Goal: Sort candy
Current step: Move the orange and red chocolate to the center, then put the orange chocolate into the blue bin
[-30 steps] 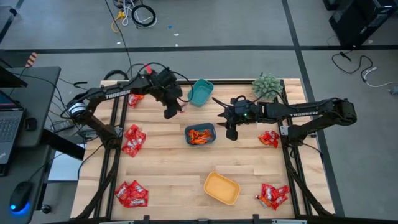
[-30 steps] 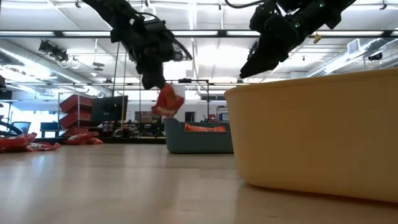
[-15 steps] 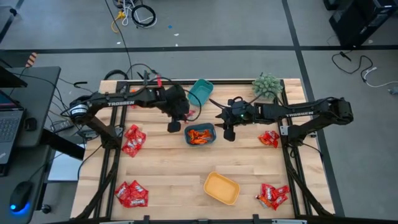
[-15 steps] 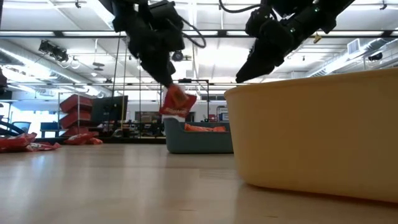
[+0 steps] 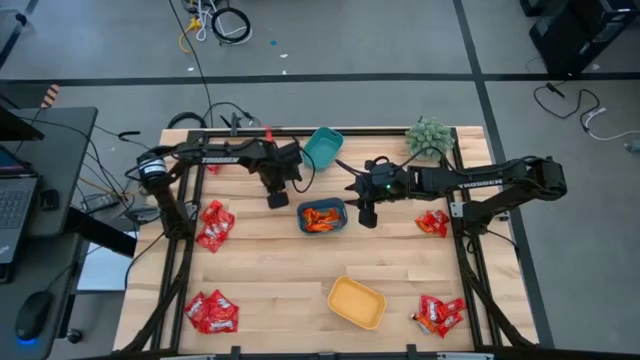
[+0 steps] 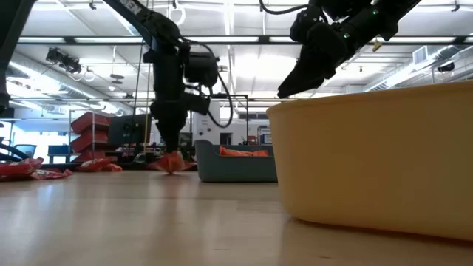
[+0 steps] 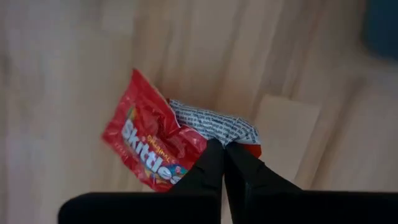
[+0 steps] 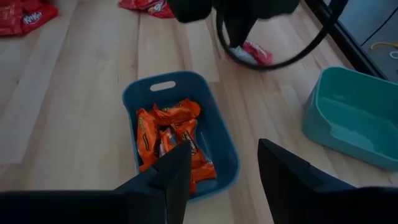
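My left gripper (image 5: 275, 201) points straight down just left of the dark blue bin (image 5: 322, 229) and is shut on a red candy packet (image 7: 152, 146) that reaches the wooden table (image 6: 171, 163). The right wrist view shows this packet (image 8: 254, 54) beyond the bin. My right gripper (image 8: 224, 177) hangs open above the near right side of the blue bin, which holds several orange candies (image 8: 168, 134); nothing is between its fingers. My left gripper pinches the packet between its two fingers at one end (image 7: 208, 142), where the wrapper is folded over and shows its white printed back (image 7: 214, 124). The fingers come from above, pointing down. The packet spreads out below the fingertips (image 7: 211, 163), its lower part on the table.
A teal bin (image 5: 322, 148) stands at the far edge and a yellow bin (image 5: 356, 302) near the front. Piles of red candy lie at the left (image 5: 215, 225), front left (image 5: 212, 312), front right (image 5: 440, 313) and right (image 5: 433, 222). A small plant (image 5: 430, 137) stands far right.
My left gripper has come down toward the table beside the blue bin and tipped until it points straight down, staying shut. The red packet, which hung clear in the air, has come down with it and now touches the table.
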